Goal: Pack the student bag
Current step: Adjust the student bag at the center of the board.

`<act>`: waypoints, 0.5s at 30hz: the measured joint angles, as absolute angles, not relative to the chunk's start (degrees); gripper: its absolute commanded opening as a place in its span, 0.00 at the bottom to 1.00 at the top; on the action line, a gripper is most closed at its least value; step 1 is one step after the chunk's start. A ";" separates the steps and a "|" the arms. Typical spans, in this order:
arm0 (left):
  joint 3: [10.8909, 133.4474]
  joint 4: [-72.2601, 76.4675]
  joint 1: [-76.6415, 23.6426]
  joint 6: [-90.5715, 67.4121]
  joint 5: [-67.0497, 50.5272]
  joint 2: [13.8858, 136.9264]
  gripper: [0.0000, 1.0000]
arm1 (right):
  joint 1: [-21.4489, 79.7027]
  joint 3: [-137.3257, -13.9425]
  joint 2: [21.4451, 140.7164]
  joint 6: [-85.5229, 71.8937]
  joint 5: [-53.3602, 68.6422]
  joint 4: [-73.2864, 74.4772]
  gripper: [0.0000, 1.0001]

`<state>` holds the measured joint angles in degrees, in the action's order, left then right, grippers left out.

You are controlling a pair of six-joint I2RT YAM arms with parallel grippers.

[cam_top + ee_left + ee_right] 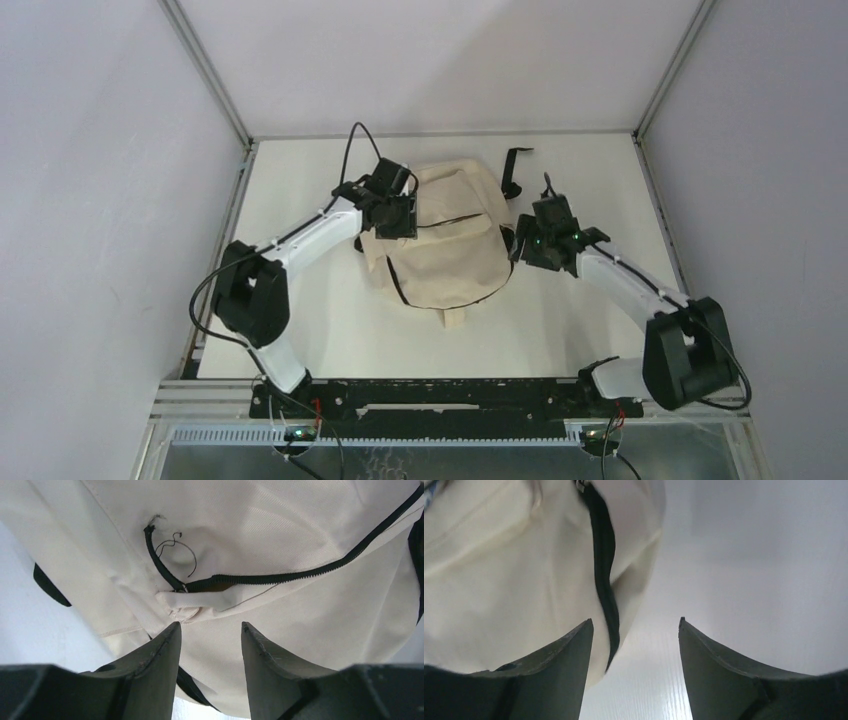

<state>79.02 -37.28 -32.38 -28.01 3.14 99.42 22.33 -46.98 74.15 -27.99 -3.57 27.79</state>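
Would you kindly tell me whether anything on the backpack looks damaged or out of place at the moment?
Yes. On the student bag, a loose black thread curls away from the frayed upper end of the zipper, just ahead of the open left tool. Nothing else stands out.

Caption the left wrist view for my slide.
Left gripper open beside the end of the beige backpack's black zipper.
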 measured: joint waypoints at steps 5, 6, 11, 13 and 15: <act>75.31 -36.91 -32.38 -28.27 3.20 95.83 0.53 | 18.44 -53.19 83.83 -27.31 -0.58 25.08 0.65; 74.39 -36.95 -32.38 -28.36 2.98 95.00 0.54 | 18.04 -54.28 85.76 -27.33 -0.05 24.03 0.63; 69.17 -36.25 -32.86 -28.82 2.17 91.44 0.56 | 15.59 -56.07 91.90 -27.88 2.22 19.31 0.33; 67.07 -35.68 -33.52 -29.26 1.76 90.91 0.58 | 14.06 -56.16 93.95 -28.38 3.16 18.11 0.17; 64.88 -35.29 -34.28 -29.85 1.26 90.56 0.62 | 13.26 -56.21 95.44 -28.88 3.99 17.28 0.00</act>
